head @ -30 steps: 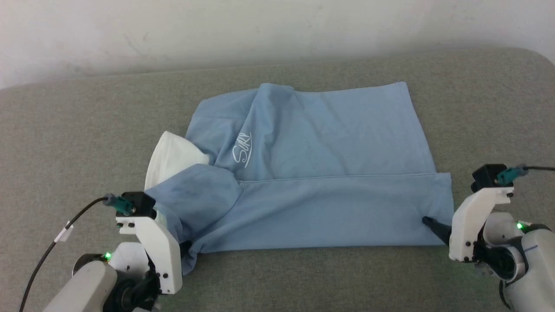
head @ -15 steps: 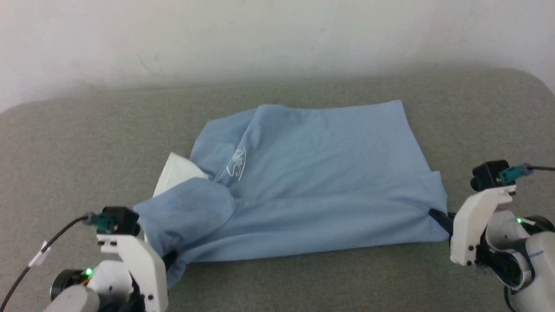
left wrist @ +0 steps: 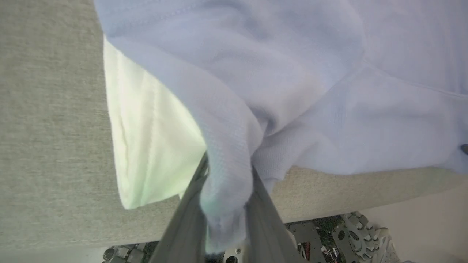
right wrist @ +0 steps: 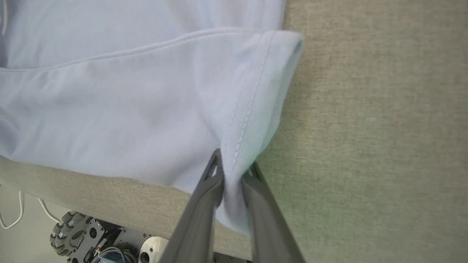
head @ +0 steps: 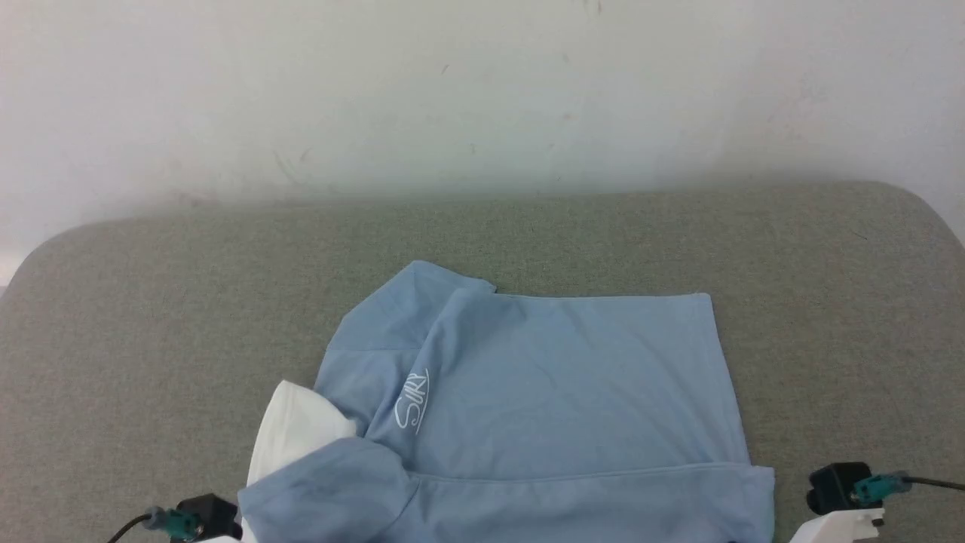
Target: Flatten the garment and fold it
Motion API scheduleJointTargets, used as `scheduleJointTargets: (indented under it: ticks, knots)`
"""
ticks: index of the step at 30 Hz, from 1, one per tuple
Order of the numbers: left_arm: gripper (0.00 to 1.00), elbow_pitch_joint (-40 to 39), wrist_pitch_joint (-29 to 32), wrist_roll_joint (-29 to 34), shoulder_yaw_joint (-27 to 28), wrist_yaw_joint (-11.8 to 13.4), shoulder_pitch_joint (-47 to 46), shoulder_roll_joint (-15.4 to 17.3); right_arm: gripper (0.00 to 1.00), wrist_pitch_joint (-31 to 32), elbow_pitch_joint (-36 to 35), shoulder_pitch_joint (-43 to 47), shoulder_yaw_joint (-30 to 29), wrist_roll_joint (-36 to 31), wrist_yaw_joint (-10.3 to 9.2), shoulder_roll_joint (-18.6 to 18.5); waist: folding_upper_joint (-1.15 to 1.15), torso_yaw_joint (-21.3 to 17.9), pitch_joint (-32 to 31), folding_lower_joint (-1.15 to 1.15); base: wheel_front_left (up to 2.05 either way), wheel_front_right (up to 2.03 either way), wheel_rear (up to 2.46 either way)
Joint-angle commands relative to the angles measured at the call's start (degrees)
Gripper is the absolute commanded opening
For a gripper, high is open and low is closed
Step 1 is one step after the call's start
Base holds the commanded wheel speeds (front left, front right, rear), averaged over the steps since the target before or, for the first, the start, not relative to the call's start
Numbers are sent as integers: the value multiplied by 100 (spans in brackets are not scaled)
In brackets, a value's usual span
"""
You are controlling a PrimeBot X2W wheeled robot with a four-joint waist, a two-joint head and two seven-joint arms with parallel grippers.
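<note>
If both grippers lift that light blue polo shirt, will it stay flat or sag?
Likely floppy: the light blue polo shirt bunches where the left gripper pinches it. It would probably sag between grips; the right gripper holds only a hem corner.

Light blue garment (head: 558, 392) with white collar (head: 298, 430) and white script logo (head: 412, 400); grey-green surface (head: 151, 339).

Grey pincer fingers (right wrist: 201, 219), black camera block (head: 829, 481), teal plug (head: 874, 486), black cable (head: 935, 483)

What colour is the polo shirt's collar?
White collar on the light blue polo shirt; clearest in the left wrist view.
</note>
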Motion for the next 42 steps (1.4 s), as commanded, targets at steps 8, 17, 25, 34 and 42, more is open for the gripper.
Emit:
scheduleJointTargets:
  ticks: [8, 17, 25, 34, 42]
  knots:
    - [100, 97, -861, 38, 469, -332, -255, -78, 100, -1384, -975, 146, -302, -570, -4, 359, 0, -148, -64, 1, 0, 0, 0]
    - [100, 226, -1661, 562, 734, -433, -1675, -273, 100, -2534, -2120, -295, -727, -1344, -4, 762, 0, -317, 522, 1, 0, 0, 0]
    - [100, 1595, -1985, 956, 586, -824, -3614, -548, 100, -2741, -2488, -1025, -471, -1613, -4, 716, 0, -759, 1484, 1, 0, 0, 0]
    - [100, 3411, -1274, 1052, 134, -1627, -5390, -594, 100, -3013, -2174, -1553, -247, -1547, -4, 716, 0, -1231, 2145, 1, 0, 0, 0]
    - [100, 4691, 372, 830, -331, -2171, -6035, -525, 100, -3122, -1780, -1673, -143, -1403, -4, 777, 0, -1513, 2362, 1, 0, 0, 0]
